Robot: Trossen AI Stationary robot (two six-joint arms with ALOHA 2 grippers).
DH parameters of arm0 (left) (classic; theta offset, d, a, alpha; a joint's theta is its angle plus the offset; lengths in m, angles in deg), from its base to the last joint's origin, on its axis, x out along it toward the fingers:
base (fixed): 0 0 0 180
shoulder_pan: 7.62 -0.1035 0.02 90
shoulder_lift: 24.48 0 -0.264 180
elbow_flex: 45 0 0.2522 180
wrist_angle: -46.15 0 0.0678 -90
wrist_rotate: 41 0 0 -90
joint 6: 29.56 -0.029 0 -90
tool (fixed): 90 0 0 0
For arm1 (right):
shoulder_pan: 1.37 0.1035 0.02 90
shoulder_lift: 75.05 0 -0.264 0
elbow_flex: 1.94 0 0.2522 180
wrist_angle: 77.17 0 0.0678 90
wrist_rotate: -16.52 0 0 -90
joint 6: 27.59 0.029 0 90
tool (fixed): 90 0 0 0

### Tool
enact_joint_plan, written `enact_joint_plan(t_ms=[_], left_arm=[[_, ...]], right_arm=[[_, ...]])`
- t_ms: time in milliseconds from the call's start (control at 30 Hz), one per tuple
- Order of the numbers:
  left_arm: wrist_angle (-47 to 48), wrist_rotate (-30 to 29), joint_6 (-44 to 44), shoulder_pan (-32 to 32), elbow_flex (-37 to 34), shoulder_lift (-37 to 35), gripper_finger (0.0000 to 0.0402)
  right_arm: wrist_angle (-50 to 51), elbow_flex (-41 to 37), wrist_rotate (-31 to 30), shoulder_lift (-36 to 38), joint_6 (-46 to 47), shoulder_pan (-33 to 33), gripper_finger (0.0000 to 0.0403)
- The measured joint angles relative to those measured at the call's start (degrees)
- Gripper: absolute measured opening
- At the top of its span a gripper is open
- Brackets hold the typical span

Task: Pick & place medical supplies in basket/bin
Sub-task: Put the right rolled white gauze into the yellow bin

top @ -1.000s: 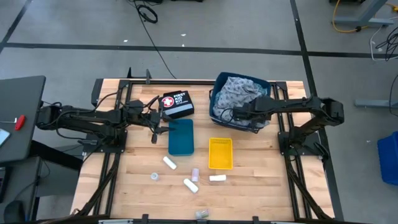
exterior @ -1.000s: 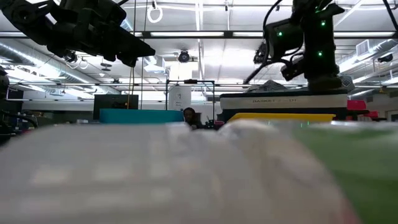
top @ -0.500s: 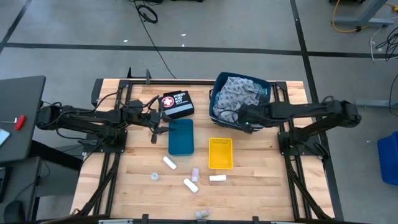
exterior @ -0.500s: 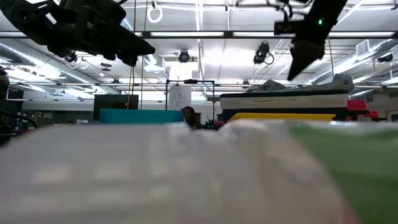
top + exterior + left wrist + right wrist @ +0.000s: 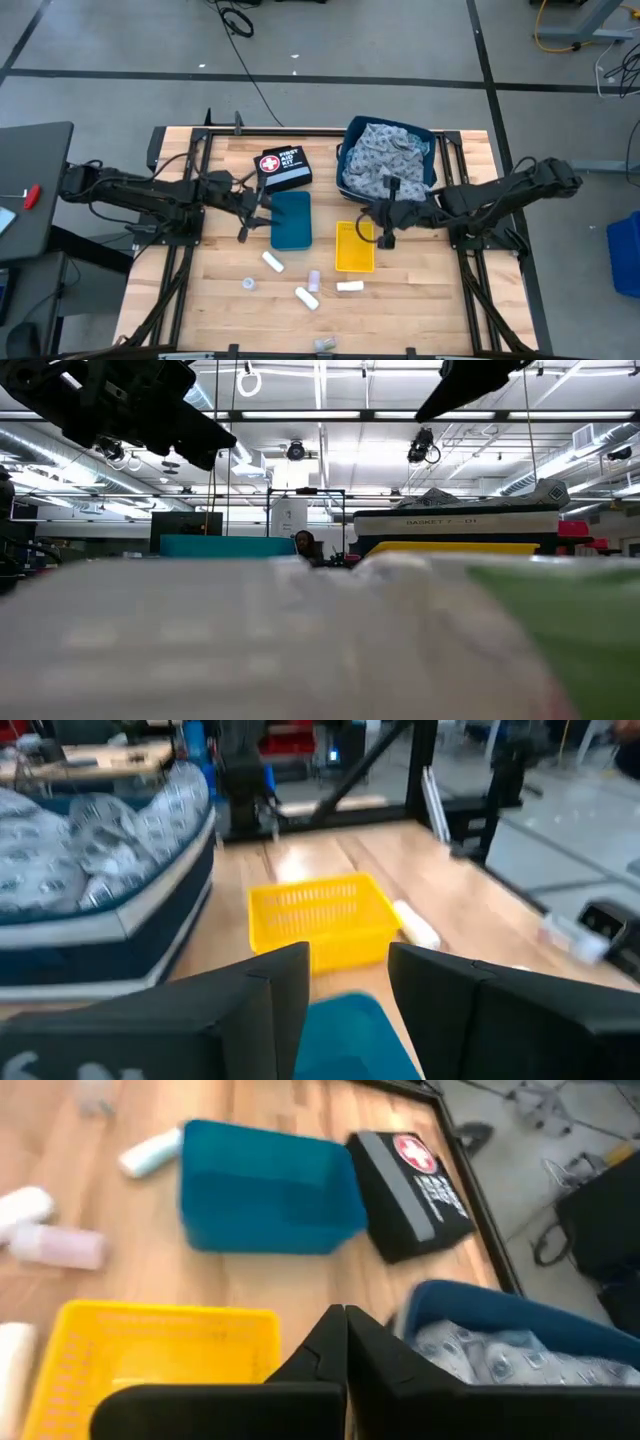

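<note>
Cloths (image 5: 385,152) piled in blue bin (image 5: 345,140). Right gripper (image 5: 384,232) over yellow basket (image 5: 354,258), fingers pressed together, empty. Left gripper (image 5: 250,222) at teal tray (image 5: 291,222) edge, fingers apart w/ nothing between. 3 gauze rolls (image 5: 272,262) loose on table (image 5: 420,300) nr basket.

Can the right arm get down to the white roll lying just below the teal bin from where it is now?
Probably yes. The right claw, shut and empty, hangs over the yellow basket; the white roll lies on bare wood past the basket's left edge. Only the teal bin stands close, and nothing covers the roll.
</note>
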Motion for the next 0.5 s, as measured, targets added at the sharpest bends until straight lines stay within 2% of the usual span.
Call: enact_joint_plan(t_ms=[100,233,400,500], left_arm=[[1.6,-3.5,-0.4,2.6,0.0,0.0,0.0162],[3.5,-6.8,-0.4,4.6,0.0,0.0,0.0202],[6.6,-9.6,0.4,5.8,0.0,0.0,0.0260],[7.8,-9.7,1.5,6.6,0.0,0.0,0.0280]], right_arm=[[-0.1,0.0,-1.2,0.0,0.9,2.1,0.0016],[0.5,0.0,-1.7,0.0,1.8,4.1,0.0051],[1.5,0.0,0.7,0.0,2.6,5.3,0.0116],[1.5,0.0,2.5,0.0,3.3,5.5,0.0159]])
